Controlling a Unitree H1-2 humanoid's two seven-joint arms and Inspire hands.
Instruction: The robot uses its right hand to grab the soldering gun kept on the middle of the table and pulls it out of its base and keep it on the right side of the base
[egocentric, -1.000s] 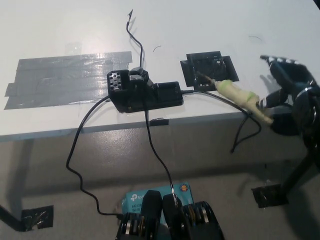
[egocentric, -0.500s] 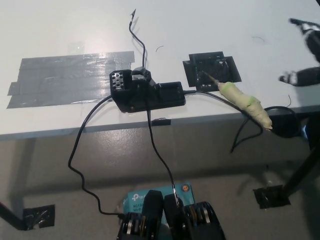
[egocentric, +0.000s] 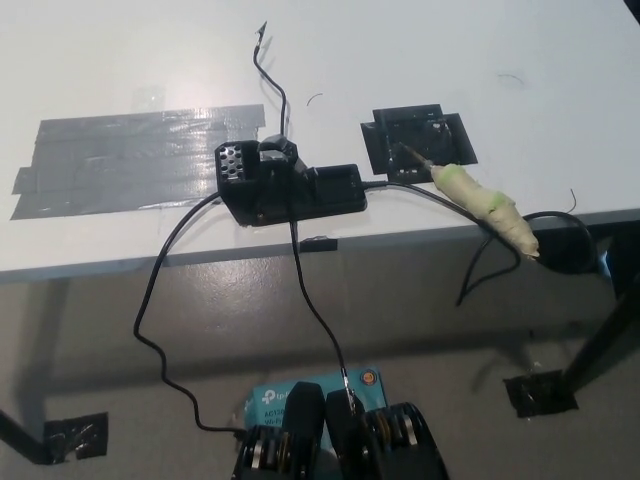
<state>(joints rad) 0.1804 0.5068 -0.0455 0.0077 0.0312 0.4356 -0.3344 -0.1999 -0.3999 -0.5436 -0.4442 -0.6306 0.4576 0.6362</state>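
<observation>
Soldering gun (egocentric: 485, 207), one only, lies on the bench (egocentric: 400, 60) with its tip on the single black pad (egocentric: 418, 143) just right of the one black base (egocentric: 290, 185), its wrapped handle overhanging the front edge. Neither robot hand is in view, so whether either is apart or clamped cannot be told. Judging from this, the placing step looks done; the next move only calls for staying clear of the two cables (egocentric: 160, 300).
</observation>
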